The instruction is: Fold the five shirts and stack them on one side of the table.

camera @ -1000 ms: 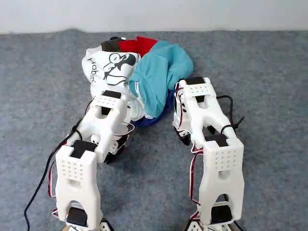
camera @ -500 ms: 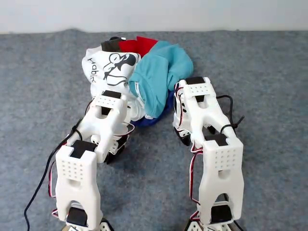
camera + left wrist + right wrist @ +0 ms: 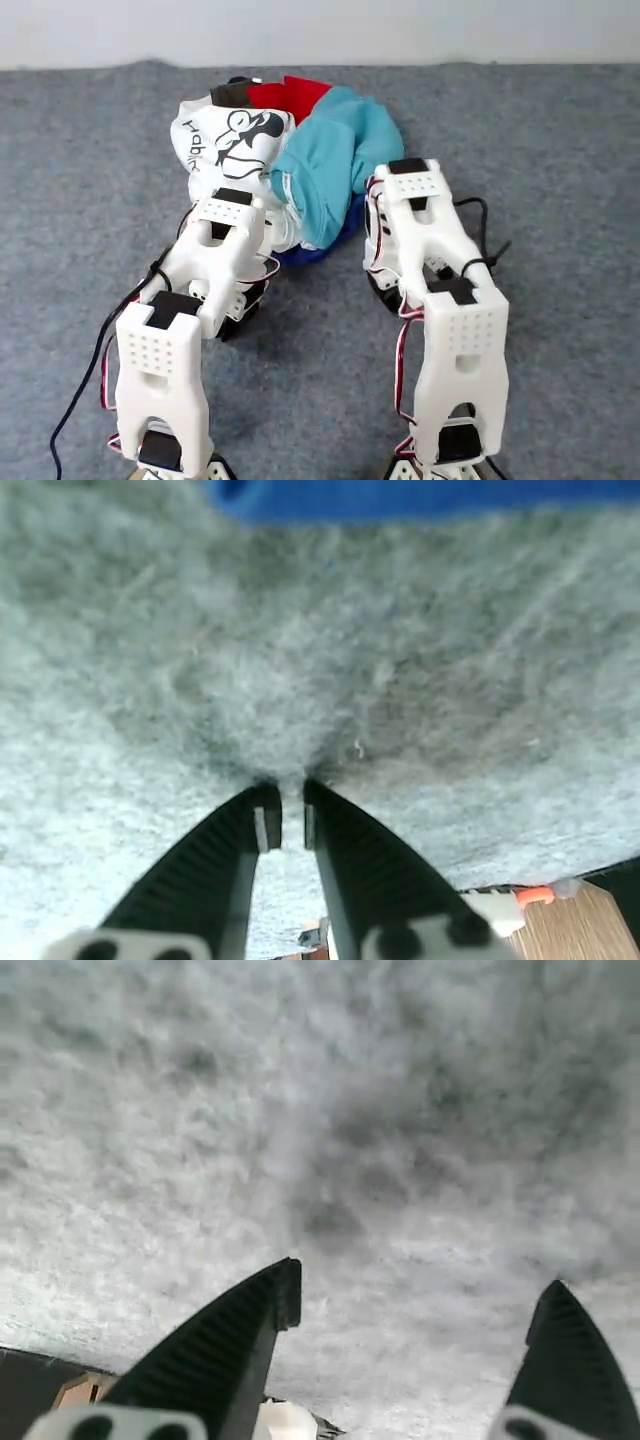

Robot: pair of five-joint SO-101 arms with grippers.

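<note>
A heap of crumpled shirts lies at the far middle of the grey felt table: a white printed shirt [image 3: 225,145], a teal shirt [image 3: 335,165], a red shirt [image 3: 285,94], a dark one [image 3: 230,93] and a blue shirt [image 3: 335,232] underneath. The blue shirt's edge [image 3: 420,495] shows in the left wrist view. My left gripper [image 3: 282,810] is shut with nothing in it, its tips close over the felt near the heap's front. My right gripper [image 3: 420,1300] is open above bare felt. Both arms [image 3: 215,260] [image 3: 425,240] stand just in front of the heap.
Grey felt [image 3: 560,200] covers the table, with free room left and right of the heap. A light wall runs along the far edge. Cables [image 3: 85,380] trail beside the left arm, and a wooden edge [image 3: 560,920] shows past the felt.
The right arm has shifted slightly to the right and nearer. The left arm has not moved, but the teal and red shirts have shifted slightly to the right.
</note>
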